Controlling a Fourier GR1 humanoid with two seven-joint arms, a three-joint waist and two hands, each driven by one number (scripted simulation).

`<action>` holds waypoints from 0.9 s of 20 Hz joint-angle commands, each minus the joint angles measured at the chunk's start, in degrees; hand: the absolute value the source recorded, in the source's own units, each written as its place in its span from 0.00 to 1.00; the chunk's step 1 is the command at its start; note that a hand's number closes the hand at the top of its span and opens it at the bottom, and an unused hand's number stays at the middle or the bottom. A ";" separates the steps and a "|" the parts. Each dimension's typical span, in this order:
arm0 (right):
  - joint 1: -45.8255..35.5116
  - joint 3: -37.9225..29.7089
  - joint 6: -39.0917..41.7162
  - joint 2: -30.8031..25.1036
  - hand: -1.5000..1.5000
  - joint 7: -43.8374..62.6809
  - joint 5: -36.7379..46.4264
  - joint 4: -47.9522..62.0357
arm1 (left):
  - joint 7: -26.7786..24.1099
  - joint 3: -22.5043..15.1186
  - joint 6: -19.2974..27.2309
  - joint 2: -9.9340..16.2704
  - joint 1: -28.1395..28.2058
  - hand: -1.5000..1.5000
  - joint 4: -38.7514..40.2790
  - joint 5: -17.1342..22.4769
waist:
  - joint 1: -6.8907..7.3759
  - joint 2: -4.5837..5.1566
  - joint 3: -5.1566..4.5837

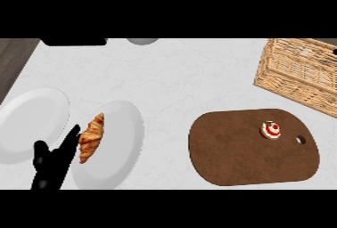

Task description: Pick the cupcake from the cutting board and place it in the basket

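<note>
A small cupcake (271,129) with white frosting and a red swirl sits on the dark brown cutting board (244,156), near the board's upper right, beside its hanging hole. The wicker basket (299,73) stands at the far right, above the board, with nothing visible in it. My left hand (54,160) rests open at the lower left with fingers pointing up, far from the cupcake. My right hand is out of the picture.
Two white plates lie at the left: one (30,122) bare, the other (121,133) holding a croissant (92,137) just beside my left hand. A dark object (74,42) and a grey round thing (143,41) sit at the far edge.
</note>
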 commanded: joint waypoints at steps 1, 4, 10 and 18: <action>1.61 2.47 -4.87 6.96 0.00 1.08 6.86 -2.98 | 2.23 -1.54 0.78 -2.80 -1.22 0.50 4.25 -1.45 | 0.25 0.50 -0.43; 2.10 3.70 -3.40 10.02 0.00 -3.10 12.10 2.37 | 2.66 -0.36 -0.07 -1.08 1.10 0.50 1.76 -1.37 | 0.95 0.58 -0.39; 5.97 5.27 -3.59 14.20 0.00 -4.08 20.15 2.77 | 4.14 1.69 -1.39 -2.05 -1.37 0.50 2.68 -0.92 | 0.34 0.46 -0.42; 8.18 6.25 -4.50 20.58 0.00 -11.16 29.23 9.41 | 5.04 2.32 -2.87 -2.56 -0.93 0.50 2.50 -2.35 | 0.49 0.48 -0.41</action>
